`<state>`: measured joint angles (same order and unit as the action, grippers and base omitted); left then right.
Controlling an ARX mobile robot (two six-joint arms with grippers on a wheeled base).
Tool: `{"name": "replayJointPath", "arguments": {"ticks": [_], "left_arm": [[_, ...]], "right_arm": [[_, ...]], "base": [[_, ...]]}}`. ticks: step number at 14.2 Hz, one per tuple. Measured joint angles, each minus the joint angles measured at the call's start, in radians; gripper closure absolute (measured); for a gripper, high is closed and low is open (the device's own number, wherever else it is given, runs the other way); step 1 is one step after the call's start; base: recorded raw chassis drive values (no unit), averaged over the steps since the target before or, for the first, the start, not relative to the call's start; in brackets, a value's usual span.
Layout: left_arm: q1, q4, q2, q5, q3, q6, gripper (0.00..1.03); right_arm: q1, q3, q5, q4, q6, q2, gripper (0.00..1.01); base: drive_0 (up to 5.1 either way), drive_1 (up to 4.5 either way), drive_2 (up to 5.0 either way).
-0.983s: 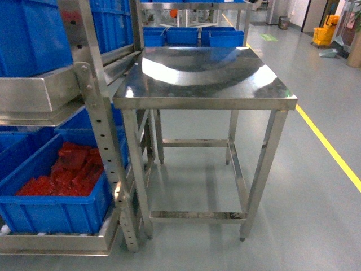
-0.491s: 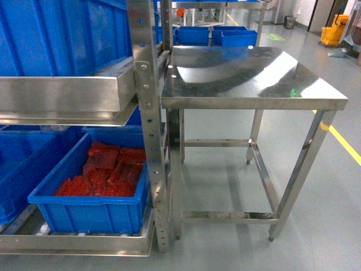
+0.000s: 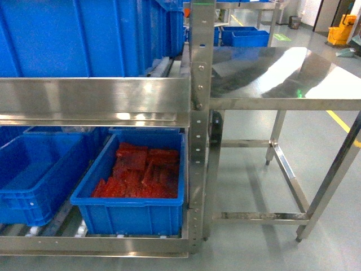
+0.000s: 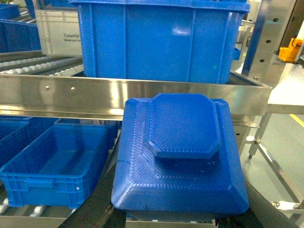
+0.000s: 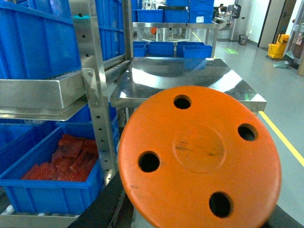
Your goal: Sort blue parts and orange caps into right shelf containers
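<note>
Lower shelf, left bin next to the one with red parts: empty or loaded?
Empty, as far as the views show. The left bin shows bare blue floor in the head and left wrist views; the neighbouring bin holds red parts.

A: What sort of place?
B: Factory/warehouse floor. Steel racks w/ blue bins, steel worktable, grey floor w/ yellow line.

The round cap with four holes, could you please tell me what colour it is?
Orange cap, clearest in the right wrist view.
</note>
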<state>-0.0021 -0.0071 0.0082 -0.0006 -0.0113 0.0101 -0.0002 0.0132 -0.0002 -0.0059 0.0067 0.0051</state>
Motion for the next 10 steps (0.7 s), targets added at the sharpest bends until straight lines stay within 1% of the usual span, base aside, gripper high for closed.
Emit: {"name": "replayJointPath", "arguments": {"ticks": [10], "left_arm": [[0.0,0.0,0.0,0.0,0.0,0.0,0.63]], "right_arm": [[0.0,0.0,0.0,0.0,0.0,0.0,0.58]], "base": [[-5.1,2.39,2.4]]}}
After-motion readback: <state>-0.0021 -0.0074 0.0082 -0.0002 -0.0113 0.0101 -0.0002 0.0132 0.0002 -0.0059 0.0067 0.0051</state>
